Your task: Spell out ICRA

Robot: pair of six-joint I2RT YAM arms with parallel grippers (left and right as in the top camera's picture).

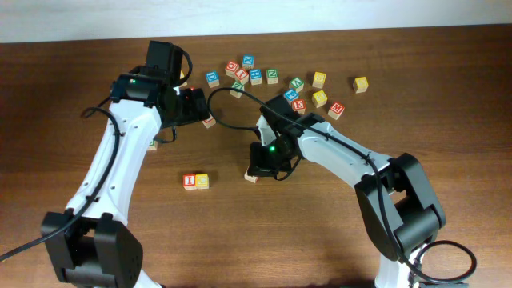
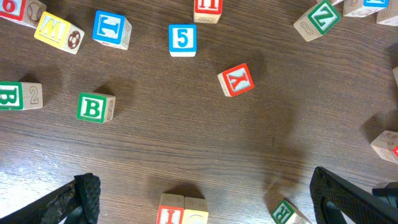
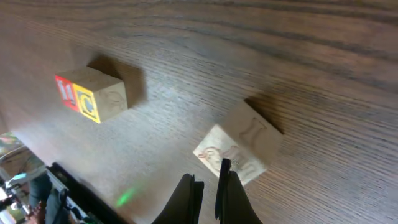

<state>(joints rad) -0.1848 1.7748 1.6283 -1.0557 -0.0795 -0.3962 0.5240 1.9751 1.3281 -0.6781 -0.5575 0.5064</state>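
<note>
The red "I" cube (image 1: 190,182) and yellow "C" cube (image 1: 202,182) stand side by side on the table, also seen as I (image 2: 170,214) and C (image 2: 196,214). The green "R" cube (image 1: 251,176) lies tilted to their right, with R (image 2: 285,213) facing sideways. In the right wrist view this cube (image 3: 239,152) shows plain wood faces. My right gripper (image 1: 261,162) is shut, and its fingertips (image 3: 224,167) are at the cube's near edge. The red "Y" cube (image 2: 236,79) lies alone further back, below my left gripper (image 1: 194,106). The left gripper (image 2: 205,183) hangs high and wide open, holding nothing.
Several other letter cubes are scattered at the back (image 1: 272,76), among them a blue "5" (image 2: 182,38), a yellow "W" (image 2: 56,31) and a green "Z" (image 2: 318,18). A green "B" (image 2: 95,107) lies to the left, partly under the left arm (image 1: 152,144).
</note>
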